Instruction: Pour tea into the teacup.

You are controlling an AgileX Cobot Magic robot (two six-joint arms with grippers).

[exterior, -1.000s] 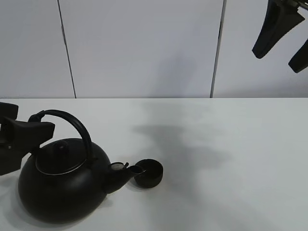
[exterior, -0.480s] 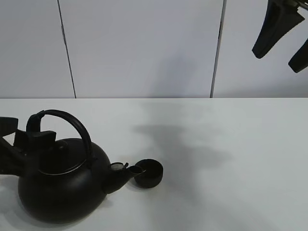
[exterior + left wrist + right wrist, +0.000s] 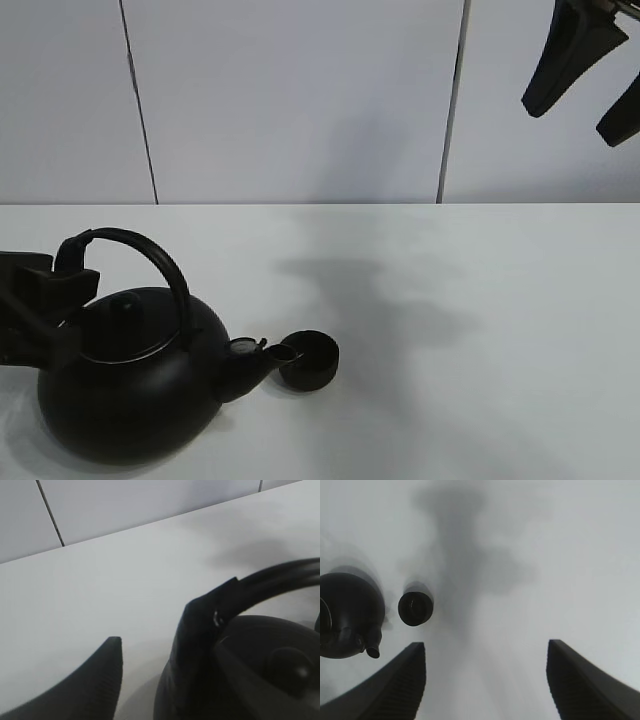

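Nearest, at the lower left of the exterior high view, the round black kettle (image 3: 130, 400) stands upright on the white bench (image 3: 480, 330), its arched handle (image 3: 160, 262) rising over the lid knob (image 3: 122, 303). The left gripper (image 3: 85, 310) reaches in from the left edge at the handle's left end, its fingers (image 3: 50, 285) parted one above the other. In the left wrist view one finger (image 3: 97, 680) lies lower left with bare bench between it and the handle (image 3: 205, 625), so nothing is clamped; the other finger I cannot make out there. The short spout (image 3: 262, 352) points right at the teacup (image 3: 310, 360), a small black bowl upright just right of the kettle, lower centre of the frame. The right wrist view shows bench between spout (image 3: 372, 651) and teacup (image 3: 415, 608). Beyond lies a soft grey shadow (image 3: 380, 300), then the pale panelled wall (image 3: 300, 100). High in the upper right corner hangs the right gripper (image 3: 572, 118), its fingers (image 3: 400, 680) wide and holding nothing
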